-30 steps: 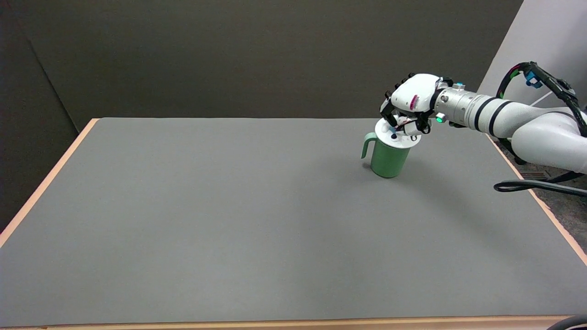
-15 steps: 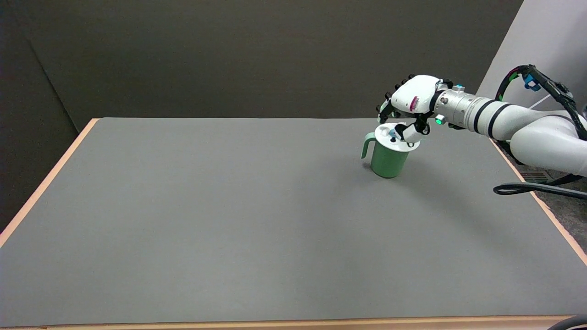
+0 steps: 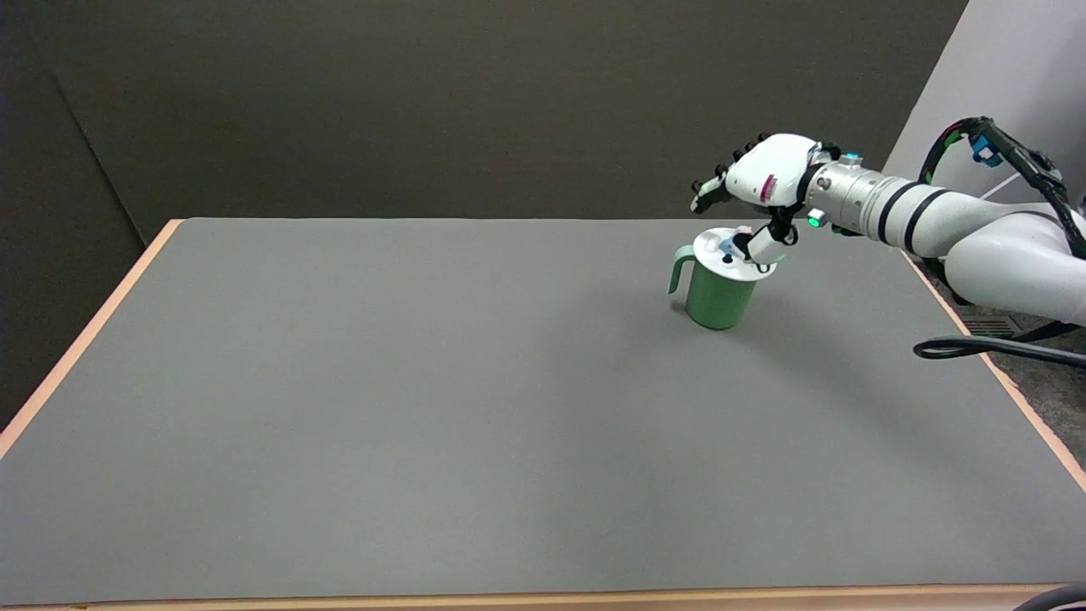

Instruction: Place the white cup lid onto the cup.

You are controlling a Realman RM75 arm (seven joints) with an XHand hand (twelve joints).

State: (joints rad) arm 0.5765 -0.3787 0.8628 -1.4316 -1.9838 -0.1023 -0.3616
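Note:
A green cup with a handle on its left side stands upright at the far right of the grey table. The white cup lid lies flat on the cup's rim. My right hand hovers just above and behind the lid, reaching in from the right. Its fingers are spread and stretched out to the left, clear of the lid. Only the thumb hangs down close to the lid's right edge; I cannot tell whether it touches. Nothing is in the hand.
The table's tan edge runs close to the right of the cup. A black cable lies beyond that edge. A dark wall stands behind the table.
The fingers, curled down on the lid a second ago, have lifted and spread out. The lid stays on the cup. The hand has risen slightly.

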